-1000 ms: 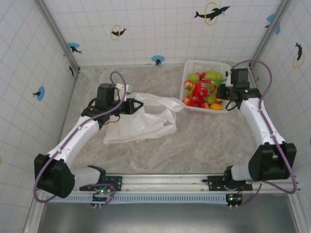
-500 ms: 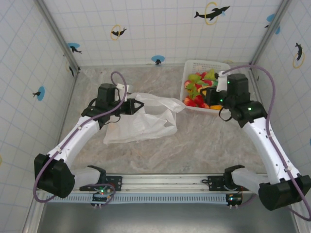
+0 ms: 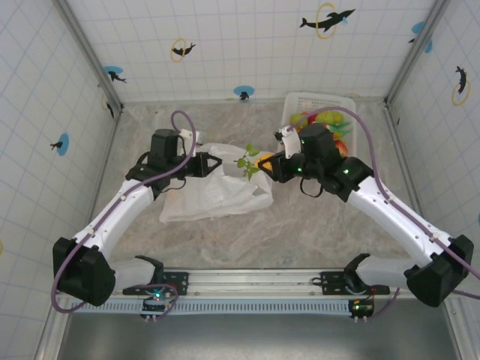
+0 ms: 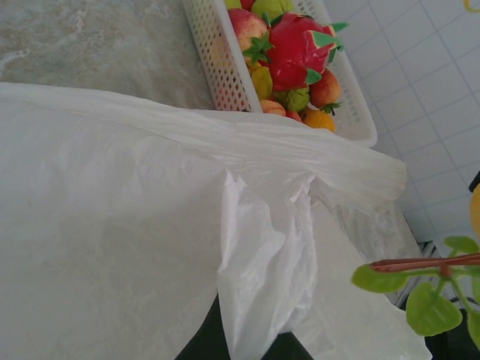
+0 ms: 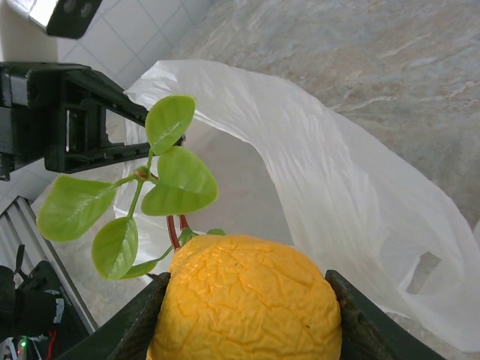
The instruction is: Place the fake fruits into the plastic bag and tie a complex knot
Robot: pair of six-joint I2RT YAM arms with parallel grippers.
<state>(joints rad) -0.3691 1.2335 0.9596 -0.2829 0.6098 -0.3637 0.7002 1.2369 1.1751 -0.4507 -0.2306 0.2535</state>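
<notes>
The plastic bag [image 3: 221, 191] lies crumpled on the table, thin and white. My left gripper [image 3: 205, 165] is shut on a fold of its rim, and in the left wrist view the film bunches up between the dark fingers [image 4: 196, 346]. My right gripper [image 3: 264, 166] is shut on an orange [image 5: 247, 300] with a wrinkled skin and a leafy green sprig [image 5: 169, 180]. It hangs just right of the bag's raised mouth [image 5: 330, 180], facing the left gripper [image 5: 82, 127]. More fake fruits [image 4: 296, 49], red, green and orange, lie heaped in the basket.
The white lattice basket [image 3: 298, 103] stands at the back right, partly hidden behind my right arm. Tiled walls close in the marbled table [image 3: 315, 225] at the back and on both sides. A rail runs along the near edge.
My right arm has swung left from the basket to the bag's mouth, carrying the leafy orange. The left arm and the bag have stayed put.
</notes>
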